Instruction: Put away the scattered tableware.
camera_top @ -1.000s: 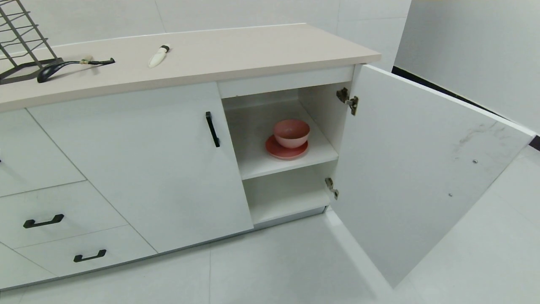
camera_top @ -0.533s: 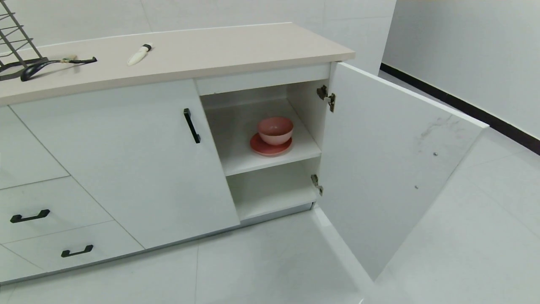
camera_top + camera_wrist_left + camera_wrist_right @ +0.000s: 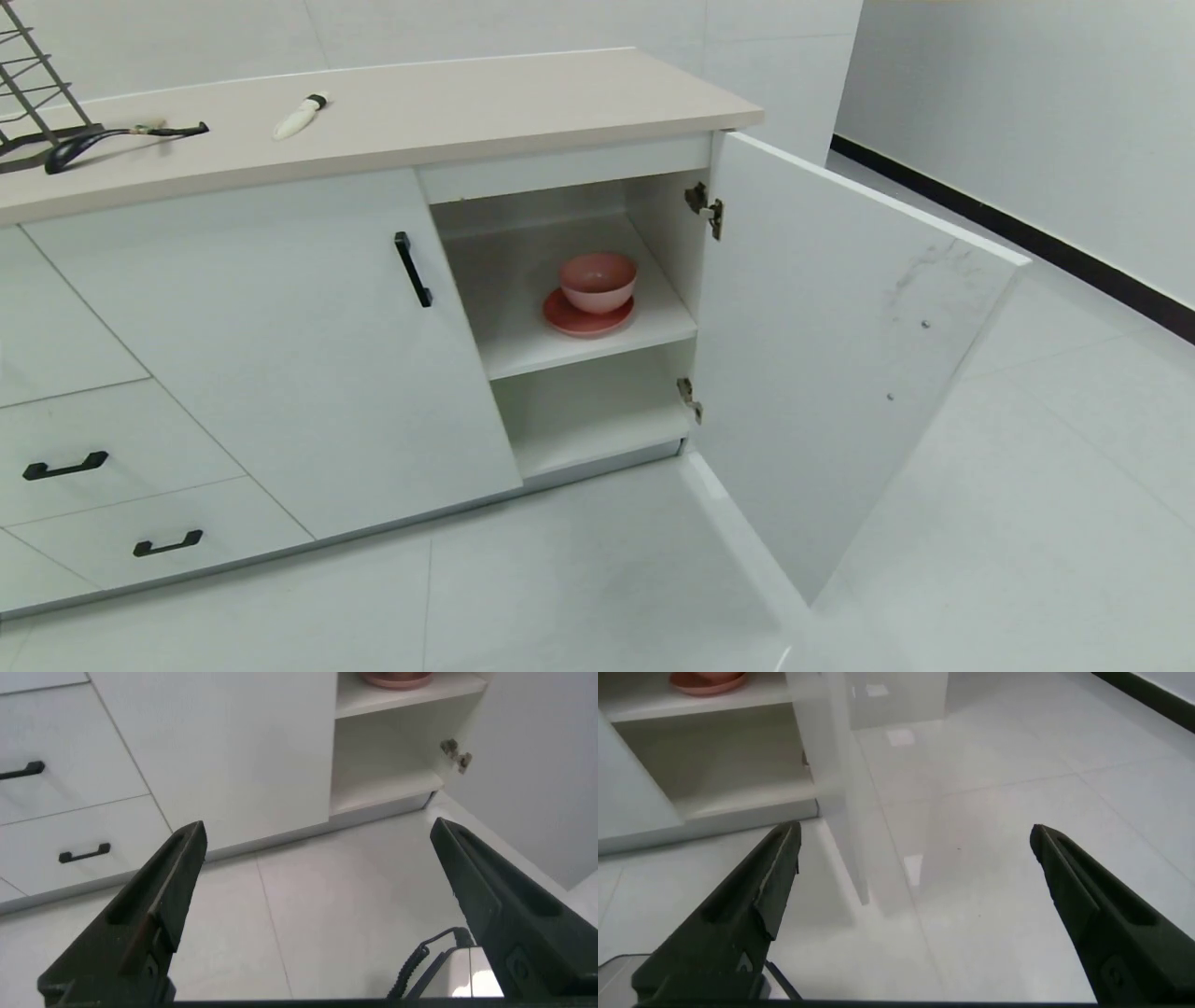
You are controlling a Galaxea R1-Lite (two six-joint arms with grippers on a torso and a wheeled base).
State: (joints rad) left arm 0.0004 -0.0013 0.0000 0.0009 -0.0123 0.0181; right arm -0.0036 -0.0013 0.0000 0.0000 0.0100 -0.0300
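Observation:
A pink bowl [image 3: 598,278] sits on a red plate [image 3: 585,324] on the upper shelf of the open cupboard [image 3: 523,355]. On the countertop [image 3: 467,103] lie a white-handled utensil [image 3: 299,116] and a black ladle [image 3: 103,142]. My left gripper [image 3: 318,905] is open over the floor in front of the cupboard, with nothing between its fingers; the plate's edge [image 3: 397,679] shows on the shelf beyond. My right gripper [image 3: 915,905] is open and empty too, low over the floor near the open door's edge [image 3: 836,784]; the red plate [image 3: 708,679] shows beyond it.
The cupboard door [image 3: 840,355] stands swung wide out over the floor. The left door [image 3: 280,355] is closed, with drawers [image 3: 84,467] beside it. A wire rack [image 3: 33,84] stands at the counter's far left. The lower shelf [image 3: 597,434] is bare. Tiled floor lies open in front.
The whole head picture has shifted left and the cupboard looks a bit farther off, so the camera moved. Bowl, plate, door and utensils keep their places.

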